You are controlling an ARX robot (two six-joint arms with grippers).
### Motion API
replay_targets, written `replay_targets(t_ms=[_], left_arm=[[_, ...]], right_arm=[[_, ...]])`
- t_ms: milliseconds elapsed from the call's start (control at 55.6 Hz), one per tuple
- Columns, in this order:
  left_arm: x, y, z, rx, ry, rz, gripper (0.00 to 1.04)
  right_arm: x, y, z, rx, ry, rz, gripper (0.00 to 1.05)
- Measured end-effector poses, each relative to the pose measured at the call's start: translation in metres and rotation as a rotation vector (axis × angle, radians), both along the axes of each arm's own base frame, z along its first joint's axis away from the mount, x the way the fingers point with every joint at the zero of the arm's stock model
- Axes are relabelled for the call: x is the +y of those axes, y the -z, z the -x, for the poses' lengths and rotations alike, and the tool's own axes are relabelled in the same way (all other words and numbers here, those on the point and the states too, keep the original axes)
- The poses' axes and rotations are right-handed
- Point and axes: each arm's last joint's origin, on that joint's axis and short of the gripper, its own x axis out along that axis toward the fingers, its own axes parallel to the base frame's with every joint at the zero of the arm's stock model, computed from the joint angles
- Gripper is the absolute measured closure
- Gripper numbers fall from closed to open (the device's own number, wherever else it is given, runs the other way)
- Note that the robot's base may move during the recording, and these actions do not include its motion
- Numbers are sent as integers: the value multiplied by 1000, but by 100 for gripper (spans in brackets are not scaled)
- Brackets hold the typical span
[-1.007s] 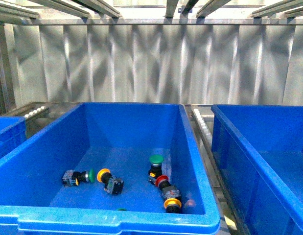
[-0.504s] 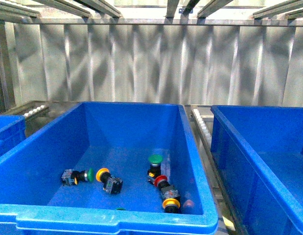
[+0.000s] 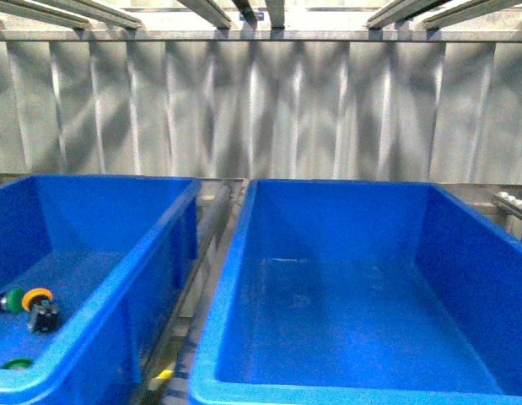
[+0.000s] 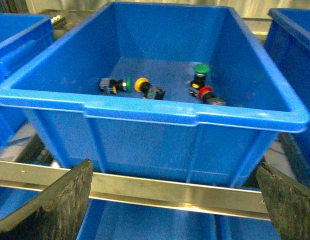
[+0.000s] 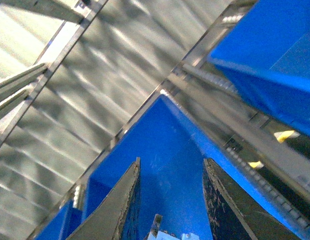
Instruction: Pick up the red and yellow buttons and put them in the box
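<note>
Lying in the left bin [image 4: 144,107], a yellow button [image 4: 141,84] and a red button [image 4: 206,93] sit apart; left gripper [image 4: 172,200] spread open, empty; right gripper [image 5: 170,200] jaws parted, empty

The yellow button [image 4: 141,84] lies on its side on the floor of the blue bin [image 4: 144,110], its round yellow cap pointing toward a green-capped neighbour and its short black body [image 4: 156,92] trailing the other way. In the front view the same yellow cap [image 3: 37,297] shows at the far left. The red button [image 4: 205,93] lies tipped over further along the floor, just beside an upright green-capped one, red cap up-slope, dark body [image 4: 217,101] in front of it. The empty blue box [image 3: 362,321] stands alongside, apparently with nothing inside.
</note>
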Motion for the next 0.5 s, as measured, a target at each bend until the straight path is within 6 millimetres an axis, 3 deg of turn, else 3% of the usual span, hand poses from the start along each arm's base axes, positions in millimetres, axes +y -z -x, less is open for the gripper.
replay_targets(t_ms=[396,504], left_arm=[[0,0,0,-1,4,-1,8],[0,0,0,-1,1,-1,8]], right_arm=[[-17,9,-5,52,72,67,73],[-26,7,-26,173,111,234,73]])
